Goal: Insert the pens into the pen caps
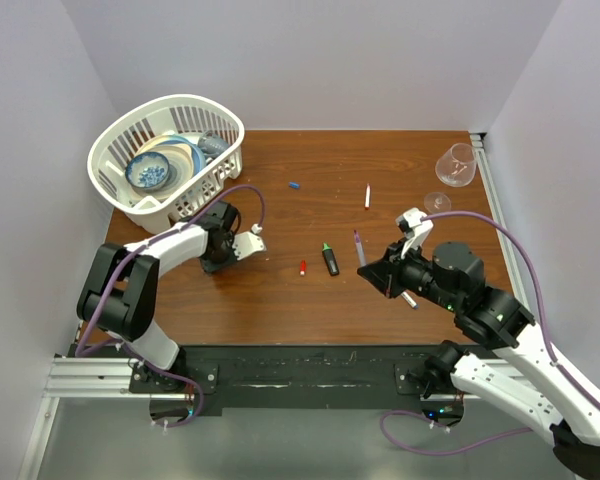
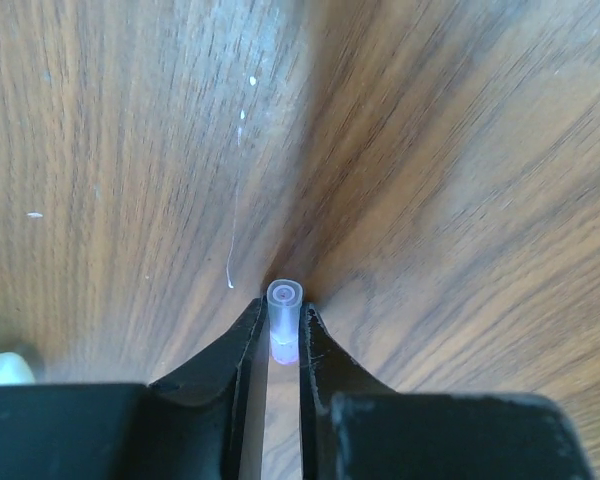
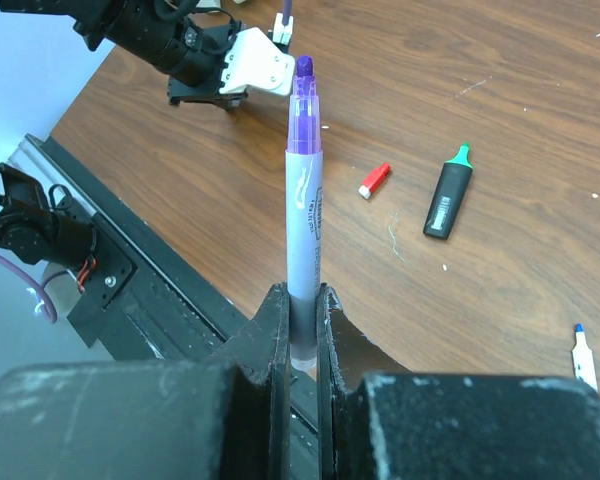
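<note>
Looking across, you have the left gripper [image 2: 283, 325] clenched on a clear purple cap [image 2: 284, 296] and the right gripper [image 3: 302, 312] grasping the purple pen [image 3: 305, 200] by its tail. Between them lie a red cap [image 1: 303, 267] and a black marker [image 1: 330, 259]. Farther back are a blue cap [image 1: 294, 185] and a white pen [image 1: 367, 196]. You count three pens and three caps. A white basket [image 1: 170, 118] stands far left.

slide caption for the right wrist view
Right tool clamps the purple pen, red cap and black marker lying on the table beyond.
</note>
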Action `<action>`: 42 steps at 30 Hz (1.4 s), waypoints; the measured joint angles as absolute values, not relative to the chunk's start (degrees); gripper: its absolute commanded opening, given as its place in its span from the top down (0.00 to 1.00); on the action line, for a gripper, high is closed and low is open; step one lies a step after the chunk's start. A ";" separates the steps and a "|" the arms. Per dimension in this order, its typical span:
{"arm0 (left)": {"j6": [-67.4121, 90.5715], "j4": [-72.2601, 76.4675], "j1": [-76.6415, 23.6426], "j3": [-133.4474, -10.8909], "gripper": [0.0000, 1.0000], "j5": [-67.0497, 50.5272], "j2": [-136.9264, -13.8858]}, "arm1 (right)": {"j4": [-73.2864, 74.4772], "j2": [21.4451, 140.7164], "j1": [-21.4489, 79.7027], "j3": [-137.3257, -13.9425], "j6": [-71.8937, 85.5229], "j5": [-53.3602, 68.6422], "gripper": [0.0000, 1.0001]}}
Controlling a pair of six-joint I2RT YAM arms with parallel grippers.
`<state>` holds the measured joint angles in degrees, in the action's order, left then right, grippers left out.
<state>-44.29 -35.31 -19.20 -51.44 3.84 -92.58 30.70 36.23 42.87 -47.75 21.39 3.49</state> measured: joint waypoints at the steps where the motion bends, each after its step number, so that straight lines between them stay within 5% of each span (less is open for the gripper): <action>1: -43.81 -35.31 -19.16 -51.51 1.00 3.49 -92.58 | 30.79 36.14 42.87 -47.77 21.39 3.49 1.00; 16: -25.10 -33.45 -28.05 -52.58 1.00 -8.62 -82.83 | 30.74 35.14 42.87 -47.77 23.11 2.20 1.00; 24: 3.25 7.14 -28.84 -39.77 1.00 -30.00 -54.92 | 24.71 33.52 42.85 -45.91 23.92 9.30 1.00; 32: 44.73 58.87 -35.22 -21.93 1.00 -29.39 -57.12 | 7.90 36.47 43.03 -37.82 27.27 20.36 1.00; 42: 66.50 70.28 -37.23 -14.81 1.00 -16.71 -65.01 | -6.11 40.93 43.35 -31.57 28.99 22.28 1.00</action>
